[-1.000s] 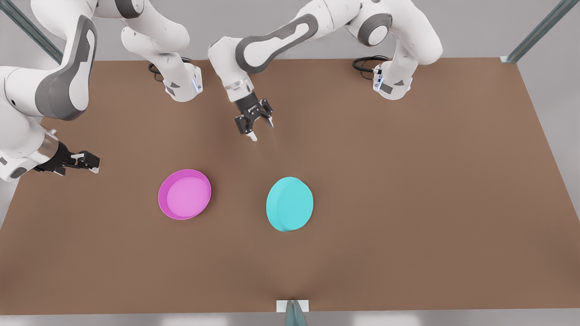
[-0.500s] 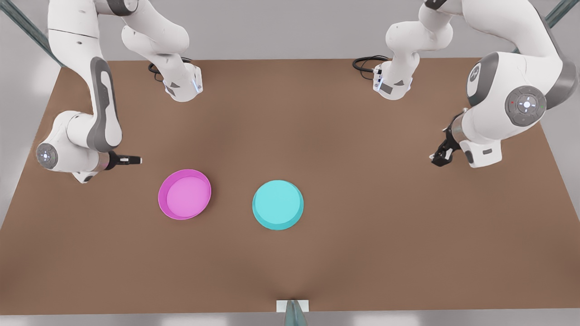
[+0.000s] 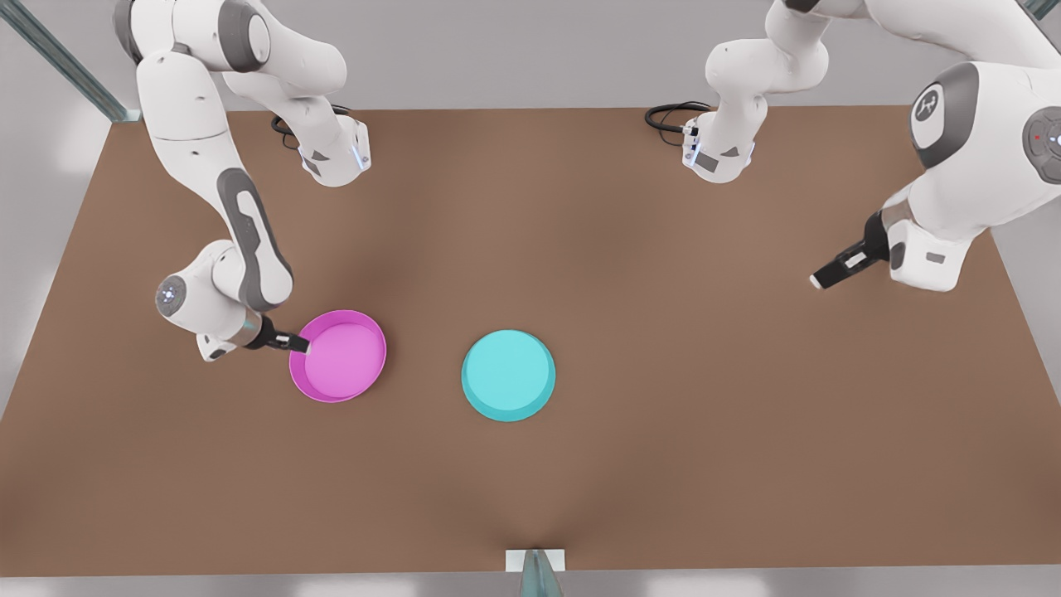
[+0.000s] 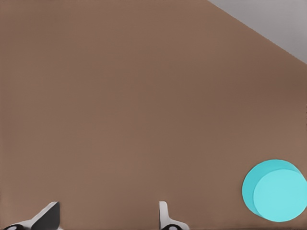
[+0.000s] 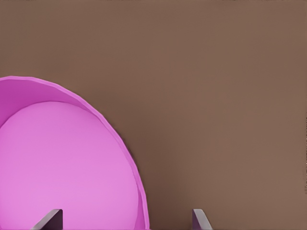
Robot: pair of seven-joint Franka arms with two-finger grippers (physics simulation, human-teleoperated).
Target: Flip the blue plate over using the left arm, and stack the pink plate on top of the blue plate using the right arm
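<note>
Since the blue plate point(image 3: 508, 375) sits flat-side-up mid-table, we figure the flip's done. Left gripper point(image 3: 821, 280) waits well off at the front view's right, fingers spread. Right gripper point(image 3: 300, 343), spread too, straddles the pink plate point(image 3: 338, 356) rim. We've still got grasping and stacking left.

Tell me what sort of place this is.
Likely a simulated robot test bench: a bare brown table carrying two arm bases, a metal frame post at its corner, and two plastic props, the pink plate and the blue plate.
</note>
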